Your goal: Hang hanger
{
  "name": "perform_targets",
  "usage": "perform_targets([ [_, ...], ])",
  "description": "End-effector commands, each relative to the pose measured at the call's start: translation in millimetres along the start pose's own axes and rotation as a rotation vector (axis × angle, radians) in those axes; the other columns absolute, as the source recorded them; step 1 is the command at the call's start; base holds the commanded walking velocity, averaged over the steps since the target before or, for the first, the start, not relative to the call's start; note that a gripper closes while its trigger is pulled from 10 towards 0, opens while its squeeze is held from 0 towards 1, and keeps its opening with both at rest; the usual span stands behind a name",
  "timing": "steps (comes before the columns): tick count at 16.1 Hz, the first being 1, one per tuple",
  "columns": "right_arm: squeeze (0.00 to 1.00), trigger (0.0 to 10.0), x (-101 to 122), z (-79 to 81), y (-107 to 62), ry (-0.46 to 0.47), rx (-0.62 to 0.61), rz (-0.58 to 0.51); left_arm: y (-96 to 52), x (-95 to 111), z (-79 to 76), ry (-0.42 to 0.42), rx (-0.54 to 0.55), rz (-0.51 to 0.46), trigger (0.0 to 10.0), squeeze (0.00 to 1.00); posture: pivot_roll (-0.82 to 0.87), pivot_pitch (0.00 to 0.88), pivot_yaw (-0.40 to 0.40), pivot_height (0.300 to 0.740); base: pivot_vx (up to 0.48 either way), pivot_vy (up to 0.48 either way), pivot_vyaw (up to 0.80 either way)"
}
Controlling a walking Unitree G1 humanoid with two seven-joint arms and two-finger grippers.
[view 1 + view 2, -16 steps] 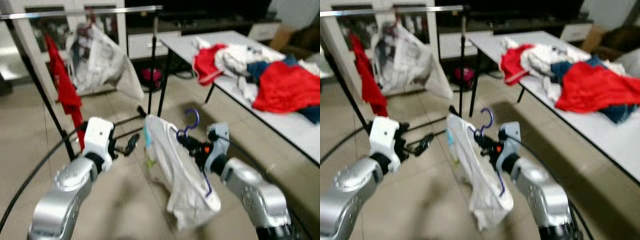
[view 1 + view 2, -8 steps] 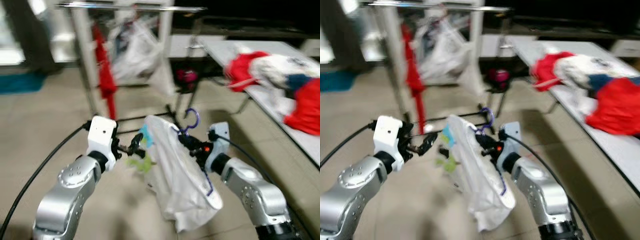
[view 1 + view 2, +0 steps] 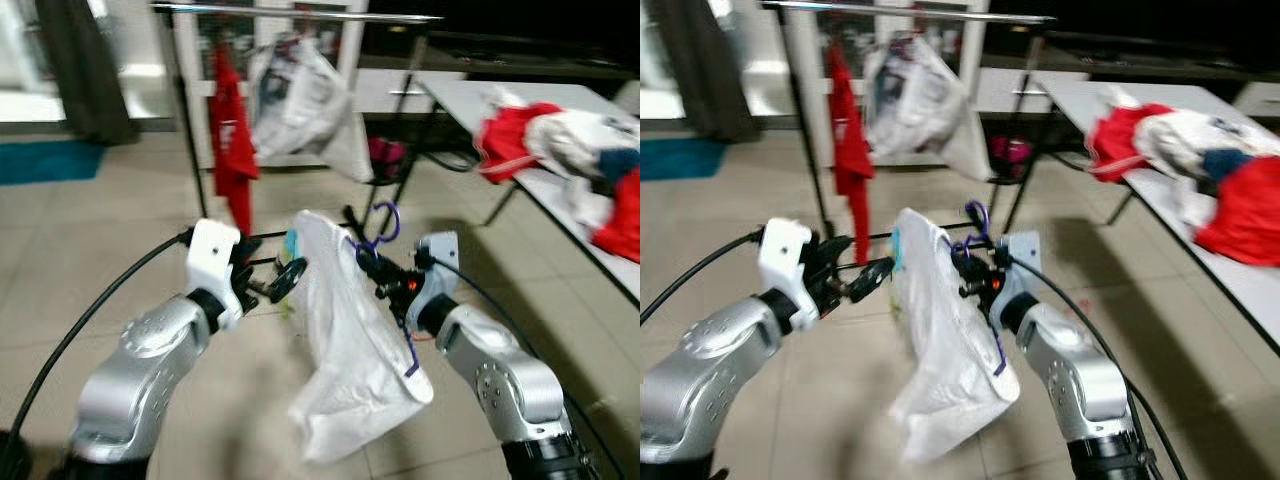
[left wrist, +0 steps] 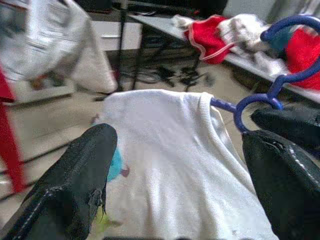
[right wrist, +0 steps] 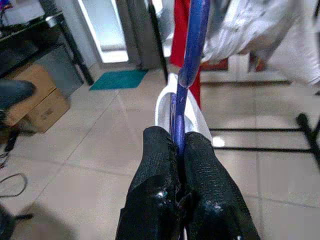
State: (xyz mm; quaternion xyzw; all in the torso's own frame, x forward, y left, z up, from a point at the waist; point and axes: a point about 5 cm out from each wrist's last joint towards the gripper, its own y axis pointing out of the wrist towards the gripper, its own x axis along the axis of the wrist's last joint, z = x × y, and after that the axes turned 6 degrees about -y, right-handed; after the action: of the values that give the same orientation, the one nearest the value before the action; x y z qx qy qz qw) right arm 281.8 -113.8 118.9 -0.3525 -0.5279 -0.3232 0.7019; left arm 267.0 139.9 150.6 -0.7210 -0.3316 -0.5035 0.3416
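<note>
A purple hanger (image 3: pixel 385 222) carries a white shirt (image 3: pixel 350 340) that droops toward the floor. My right gripper (image 3: pixel 372 270) is shut on the hanger just below its hook; in the right wrist view the fingers (image 5: pixel 160 165) pinch the purple bar (image 5: pixel 192 45). My left gripper (image 3: pixel 285 280) stands open beside the shirt's left shoulder. Its wrist view shows both black fingers (image 4: pixel 75 185) spread wide, with the shirt (image 4: pixel 165 150) and the hanger's neck (image 4: pixel 270 95) between them. Behind stands a clothes rack whose rail (image 3: pixel 300 12) runs across the top.
On the rail hang a red garment (image 3: pixel 230 150) and a pale garment (image 3: pixel 300 105). A white table (image 3: pixel 465 95) at the right bears a pile of red, white and blue clothes (image 3: pixel 560 140). The rack's black legs (image 3: pixel 400 160) cross the tiled floor ahead.
The view has swung, so the rack sits more central and the table further right. My left gripper has come closer to the shirt's shoulder. The right gripper keeps its hold on the hanger.
</note>
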Motion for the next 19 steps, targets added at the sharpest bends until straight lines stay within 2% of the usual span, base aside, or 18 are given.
perform_targets([
  [1, 0.0, 10.0, 16.5, -2.8, 0.2, -0.043, -0.012, -0.062, 5.2, -1.3, -0.8, -0.066, -0.047, 0.014, 10.0, 1.0, -0.08, 0.0, -0.078, 0.74, 0.0, 0.0, 0.0],
  [2, 0.0, 10.0, 22.1, 1.2, 3.2, -0.063, 0.01, -0.076, 14.8, -3.7, -3.5, -0.125, -0.126, 0.042, 10.0, 0.32, -0.08, 0.0, -0.076, 0.74, 0.0, 0.0, 0.0],
  [3, 0.0, 10.0, 25.0, 4.2, 4.4, -0.07, 0.029, -0.083, 22.5, -7.0, -2.5, -0.125, -0.144, 0.074, 10.0, 0.0, -0.08, 0.0, -0.076, 0.74, 0.0, 0.0, 0.0],
  [4, 0.0, 10.0, 26.1, 5.4, 4.8, -0.072, 0.037, -0.085, 25.9, -8.4, -1.5, -0.113, -0.144, 0.09, 10.0, 0.0, -0.08, 0.0, -0.076, 0.74, 0.0, 0.0, 0.0],
  [5, 0.0, 10.0, 28.3, 9.0, 6.0, -0.084, 0.064, -0.091, 35.3, -11.0, 2.1, -0.08, -0.119, 0.122, 10.0, 0.0, -0.08, 0.0, -0.073, 0.74, 0.0, 0.0, 0.0],
  [7, 0.0, 10.0, 30.5, 14.0, 7.0, -0.098, 0.102, -0.095, 47.6, -11.1, 1.3, -0.081, -0.139, 0.134, 10.0, 0.0, -0.09, 0.0, -0.068, 0.74, 0.0, 0.0, 0.0],
  [8, 0.0, 10.0, 31.7, 15.9, 7.0, -0.105, 0.116, -0.098, 52.1, -10.8, 1.1, -0.078, -0.15, 0.135, 7.8, 0.0, -0.09, 0.0, -0.068, 0.74, 0.0, 0.0, 0.0],
  [9, 0.0, 10.0, 32.7, 17.4, 6.7, -0.105, 0.125, -0.103, 55.9, -10.0, 1.5, -0.073, -0.157, 0.125, 4.8, 0.0, -0.09, 0.0, -0.068, 0.74, 0.0, 0.0, 0.0],
  [10, 0.0, 10.0, 33.1, 17.2, 6.7, -0.104, 0.125, -0.103, 59.9, -7.0, 0.0, -0.094, -0.171, 0.1, 0.4, 0.0, -0.09, 0.0, -0.06, 0.74, 0.0, 0.0, 0.0],
  [11, 0.0, 10.0, 32.7, 17.5, 6.4, -0.105, 0.125, -0.101, 62.3, -5.3, -2.1, -0.092, -0.19, 0.094, 0.0, 0.0, -0.1, 0.0, -0.057, 0.74, 0.0, 0.0, 0.0],
  [19, 0.0, 10.0, 33.4, 16.2, 6.3, -0.101, 0.126, -0.103, 66.6, -11.6, 6.4, -0.042, -0.117, 0.111, 0.0, 0.0, -0.1, 0.0, -0.061, 0.74, 0.0, 0.0, 0.0],
])
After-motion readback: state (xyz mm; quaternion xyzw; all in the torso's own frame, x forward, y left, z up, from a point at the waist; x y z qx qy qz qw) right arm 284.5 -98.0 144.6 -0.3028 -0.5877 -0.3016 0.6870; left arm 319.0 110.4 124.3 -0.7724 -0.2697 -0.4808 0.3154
